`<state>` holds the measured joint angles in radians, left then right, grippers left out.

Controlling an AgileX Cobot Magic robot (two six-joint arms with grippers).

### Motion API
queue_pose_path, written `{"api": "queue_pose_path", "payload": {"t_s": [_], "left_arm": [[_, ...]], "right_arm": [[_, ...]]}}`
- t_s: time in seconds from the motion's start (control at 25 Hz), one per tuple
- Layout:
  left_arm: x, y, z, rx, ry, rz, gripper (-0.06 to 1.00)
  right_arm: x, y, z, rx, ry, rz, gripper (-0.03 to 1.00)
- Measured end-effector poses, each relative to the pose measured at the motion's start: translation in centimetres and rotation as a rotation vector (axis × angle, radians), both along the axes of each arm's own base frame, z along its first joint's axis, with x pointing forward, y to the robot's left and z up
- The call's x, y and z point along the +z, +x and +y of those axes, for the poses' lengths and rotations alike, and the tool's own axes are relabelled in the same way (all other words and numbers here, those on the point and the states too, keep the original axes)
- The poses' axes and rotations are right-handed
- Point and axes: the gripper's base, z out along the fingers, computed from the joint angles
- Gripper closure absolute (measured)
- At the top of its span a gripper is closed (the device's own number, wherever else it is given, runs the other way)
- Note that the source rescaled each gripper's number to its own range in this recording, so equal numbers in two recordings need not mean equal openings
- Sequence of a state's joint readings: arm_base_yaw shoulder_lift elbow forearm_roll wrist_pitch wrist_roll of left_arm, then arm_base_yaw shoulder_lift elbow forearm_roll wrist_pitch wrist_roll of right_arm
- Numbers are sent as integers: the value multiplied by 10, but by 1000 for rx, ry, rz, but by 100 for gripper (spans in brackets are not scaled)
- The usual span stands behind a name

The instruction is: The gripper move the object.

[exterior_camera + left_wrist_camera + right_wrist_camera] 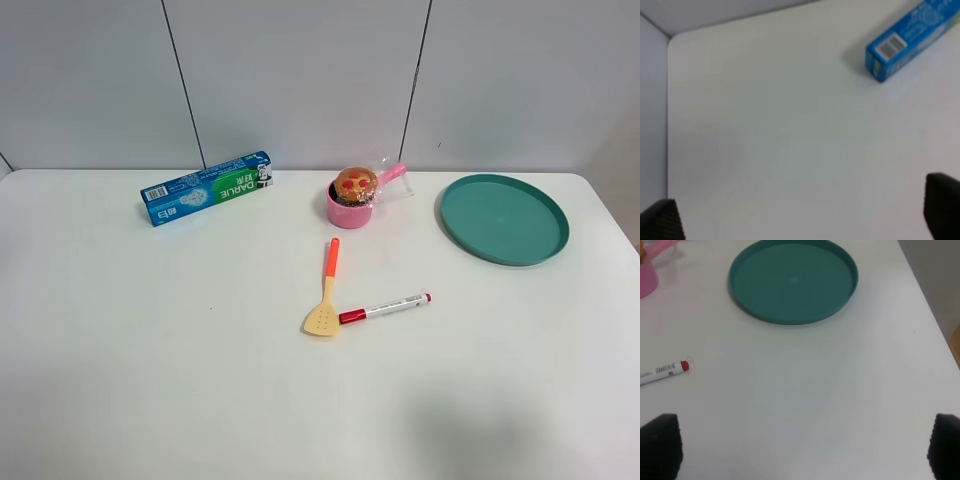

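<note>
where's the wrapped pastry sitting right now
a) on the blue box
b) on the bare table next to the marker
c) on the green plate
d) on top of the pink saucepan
d) In the exterior high view the wrapped pastry rests in the mouth of the pink saucepan, apart from the green plate, which holds nothing.

Wrapped orange-brown pastry [356,183], red spots up, sitting in pink saucepan [345,210] near table's back edge
</note>
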<state>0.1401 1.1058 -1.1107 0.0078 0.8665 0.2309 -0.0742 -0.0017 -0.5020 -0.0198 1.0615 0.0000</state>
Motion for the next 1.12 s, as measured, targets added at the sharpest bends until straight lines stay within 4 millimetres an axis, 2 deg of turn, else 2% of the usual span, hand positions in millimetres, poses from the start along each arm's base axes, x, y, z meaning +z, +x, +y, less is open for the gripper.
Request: {"api": "queue_pose_path", "payload": {"t_s": [0.2,0.48,0.64,0.76,0.96,1.12], "left_arm": [[-6,-67,-13,18,-67,-130,-1],[-22,-141,-26,7,-81,-309,-1],[-30,-170,-30,1,-70,-398,-1],[-36,-184,-32,-2,-66,-445,-1],[-56,-200,-35,-1,-80,-397,-1],[-64,-215,-37,-3,-84,-373,-1]], "right_arm": [[0,0,0,0,0,0,-3],[0,0,0,0,0,0,-3],[0,0,0,0,0,0,-3],[0,0,0,0,0,0,-3],[0,0,0,0,0,0,-3],[0,0,0,0,0,0,-3]]}}
